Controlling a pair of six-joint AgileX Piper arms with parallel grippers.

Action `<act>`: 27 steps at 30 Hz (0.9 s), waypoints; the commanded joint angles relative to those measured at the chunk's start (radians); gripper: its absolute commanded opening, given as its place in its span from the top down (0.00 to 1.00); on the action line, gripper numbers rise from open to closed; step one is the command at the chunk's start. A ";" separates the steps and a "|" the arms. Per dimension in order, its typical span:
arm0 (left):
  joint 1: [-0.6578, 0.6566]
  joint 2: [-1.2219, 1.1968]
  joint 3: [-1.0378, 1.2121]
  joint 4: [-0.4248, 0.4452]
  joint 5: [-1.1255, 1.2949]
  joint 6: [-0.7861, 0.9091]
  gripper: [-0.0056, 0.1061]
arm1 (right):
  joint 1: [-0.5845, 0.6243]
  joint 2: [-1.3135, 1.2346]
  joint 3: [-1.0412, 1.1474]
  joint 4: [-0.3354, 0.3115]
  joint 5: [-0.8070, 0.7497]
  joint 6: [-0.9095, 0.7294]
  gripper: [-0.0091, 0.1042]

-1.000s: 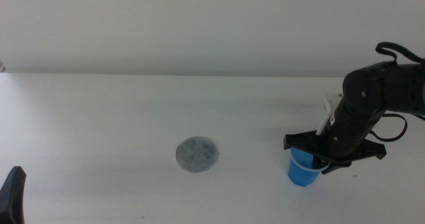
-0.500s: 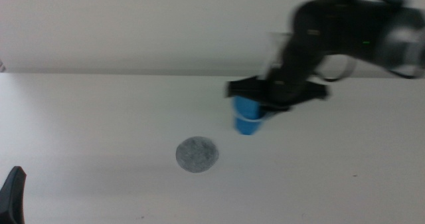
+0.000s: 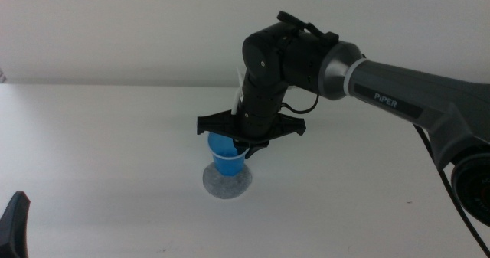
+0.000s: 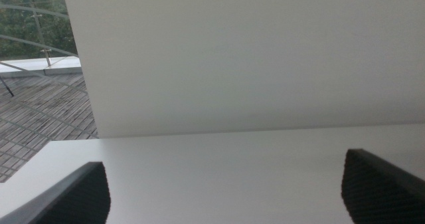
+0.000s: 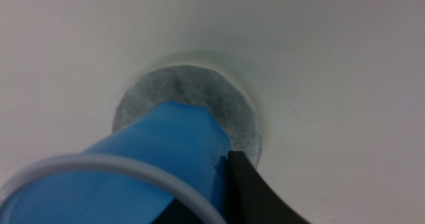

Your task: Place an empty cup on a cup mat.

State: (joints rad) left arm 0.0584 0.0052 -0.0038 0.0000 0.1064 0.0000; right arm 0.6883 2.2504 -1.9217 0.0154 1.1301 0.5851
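The cup [image 3: 227, 157] is bright blue with a thin white rim line. The cup mat [image 3: 227, 183] is speckled grey on a white table [image 3: 115, 151].

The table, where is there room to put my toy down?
The table is bare from the waiting left hand up to the grey mat, and also right of the mat. It is crowded only at the mat, where the right hand holds the blue cup.

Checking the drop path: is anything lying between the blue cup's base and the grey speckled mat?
Nothing: in the right wrist view the small blue tapered cup, held by the right tool, sits over the bare round speckled grey mat.
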 commanded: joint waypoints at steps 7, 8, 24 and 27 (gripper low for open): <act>-0.008 -0.042 0.041 0.000 -0.012 0.000 0.11 | 0.003 0.014 -0.010 0.006 -0.001 0.017 0.94; -0.008 -0.042 0.041 0.000 -0.012 0.000 0.11 | 0.006 0.017 -0.010 0.006 -0.001 0.017 0.94; -0.008 -0.042 0.041 0.000 -0.012 0.000 0.11 | 0.011 0.060 -0.010 0.007 -0.001 0.017 0.82; -0.008 -0.042 0.041 0.000 -0.012 0.000 0.11 | 0.011 0.060 -0.010 0.016 -0.014 0.019 0.65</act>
State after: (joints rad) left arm 0.0584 0.0052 -0.0038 0.0000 0.1064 0.0000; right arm 0.6972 2.3091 -1.9275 0.0359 1.1260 0.6013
